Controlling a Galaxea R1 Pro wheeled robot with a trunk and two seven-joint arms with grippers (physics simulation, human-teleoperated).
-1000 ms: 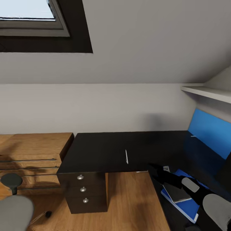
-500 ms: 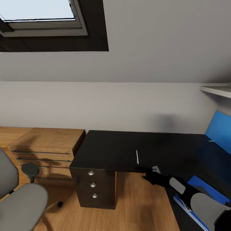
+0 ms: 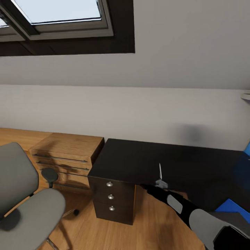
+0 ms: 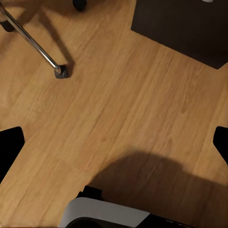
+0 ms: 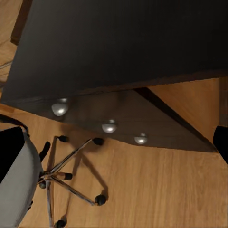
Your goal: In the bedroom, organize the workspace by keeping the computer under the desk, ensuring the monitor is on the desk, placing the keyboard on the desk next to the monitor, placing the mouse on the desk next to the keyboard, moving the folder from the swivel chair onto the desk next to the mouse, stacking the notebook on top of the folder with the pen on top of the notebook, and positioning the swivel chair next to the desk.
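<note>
Pen (image 3: 160, 171), one thin white stick, lies on my black-topped desk (image 3: 139, 161) just beyond the right gripper (image 3: 160, 183), whose jaw state I cannot tell. One grey swivel chair (image 3: 24, 205) stands left. Left wrist: wood floor (image 4: 123, 104), fingertips spread wide. Right wrist: three silver drawer knobs (image 5: 109, 126), chair base.
</note>
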